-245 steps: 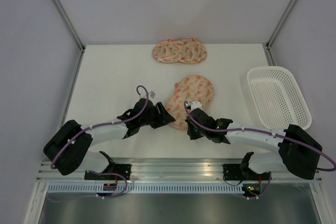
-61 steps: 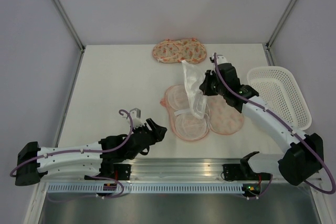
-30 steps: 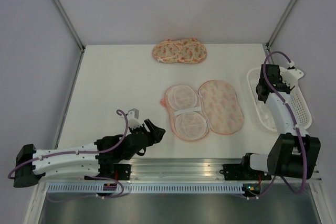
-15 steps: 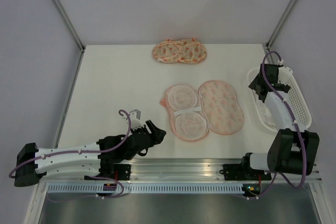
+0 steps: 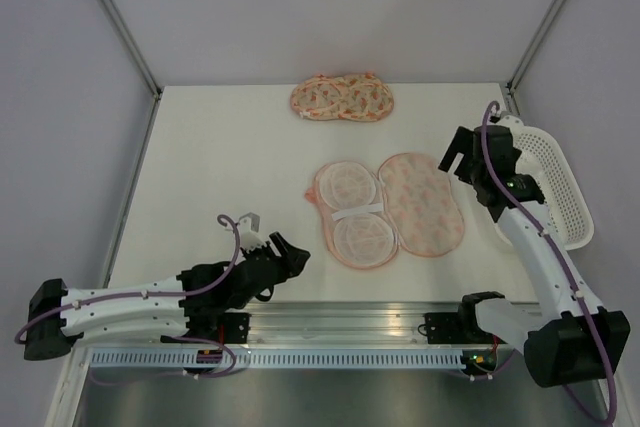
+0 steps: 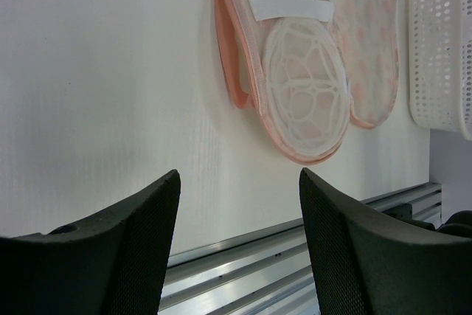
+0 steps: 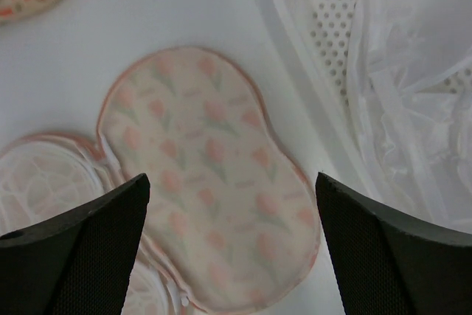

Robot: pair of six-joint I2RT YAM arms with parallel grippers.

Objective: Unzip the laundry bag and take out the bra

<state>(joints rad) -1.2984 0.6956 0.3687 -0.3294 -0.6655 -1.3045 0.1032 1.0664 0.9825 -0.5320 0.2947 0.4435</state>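
Your right pincer [image 7: 230, 182] gapes wide, left pincer [image 6: 240, 176] half-open, both empty; sweep low and you'll snag the bra [image 7: 413, 108] (lying in the basket [image 7: 324, 27]).

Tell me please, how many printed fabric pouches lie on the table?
2. The laundry bag lies opened flat in the middle of the table, mesh side up. The twin pouch lies closed at the far edge. No other one shows; none seems hidden.

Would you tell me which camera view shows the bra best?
The right wrist view: the bra lies crumpled in the basket. Overhead it is indistinct behind the right arm; the left wrist shows only basket wall.
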